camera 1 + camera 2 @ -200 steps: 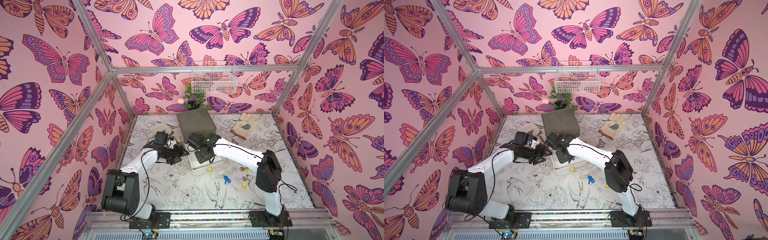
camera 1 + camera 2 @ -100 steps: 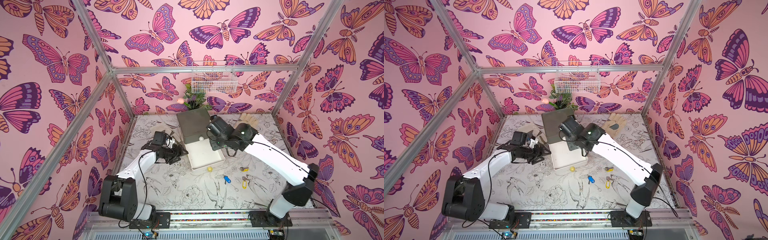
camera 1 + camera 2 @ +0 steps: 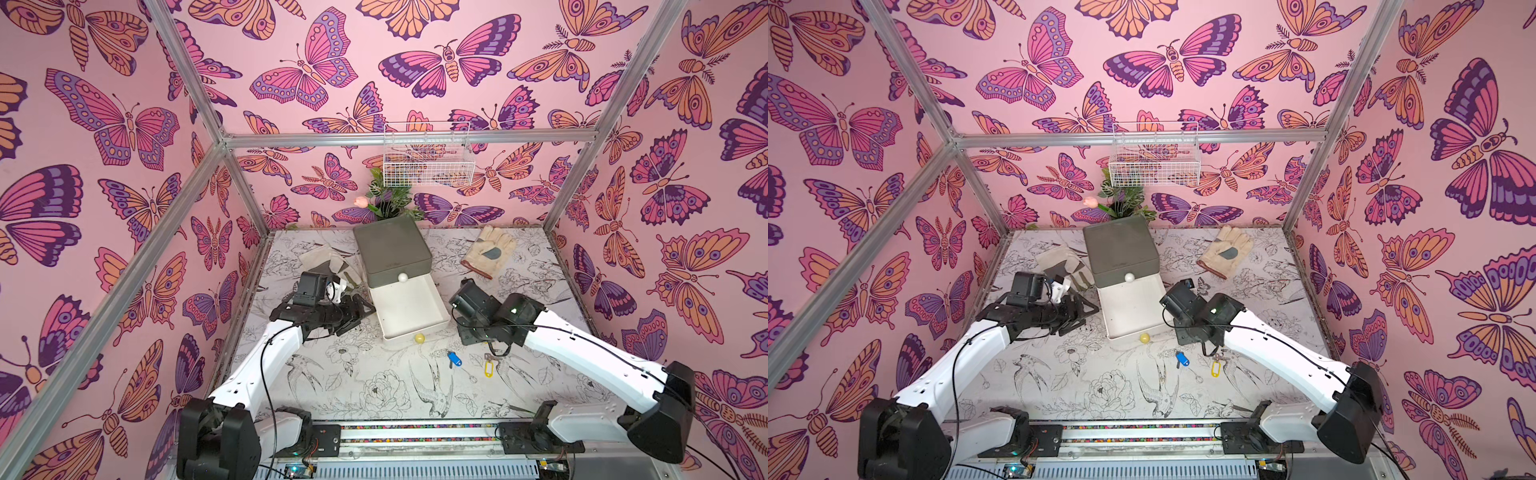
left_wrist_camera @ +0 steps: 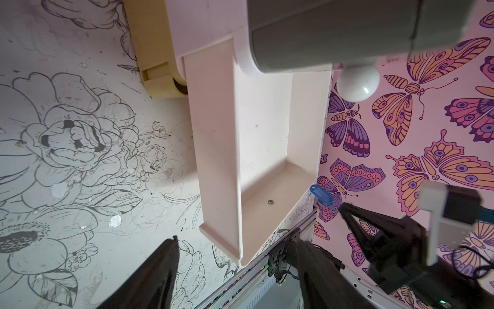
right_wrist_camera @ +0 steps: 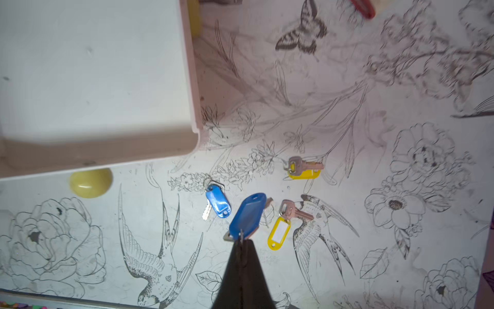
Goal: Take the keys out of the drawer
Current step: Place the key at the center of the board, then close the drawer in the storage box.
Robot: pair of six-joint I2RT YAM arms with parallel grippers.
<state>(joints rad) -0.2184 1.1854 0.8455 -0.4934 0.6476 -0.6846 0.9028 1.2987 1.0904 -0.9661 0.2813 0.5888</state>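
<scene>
Keys [image 5: 279, 231] outside open drawer [image 3: 409, 303], right tool [image 5: 242, 240] pinching blue-tagged key [image 5: 248, 214], left tool [image 4: 235, 242] spread

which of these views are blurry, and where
Right wrist view: the table print is smeared toward one corner; the blue-tagged key lying on it is crisp, the blue tag in the right pincer slightly softer. Left wrist view: left pincer fingertips soft, drawer sharp. Both top views: sharp, evenly lit.

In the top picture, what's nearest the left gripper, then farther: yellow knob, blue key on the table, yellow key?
From the left gripper:
1. The yellow knob, on the drawer front.
2. The blue key, on the table past it.
3. The yellow key, farthest, by the right arm.
</scene>
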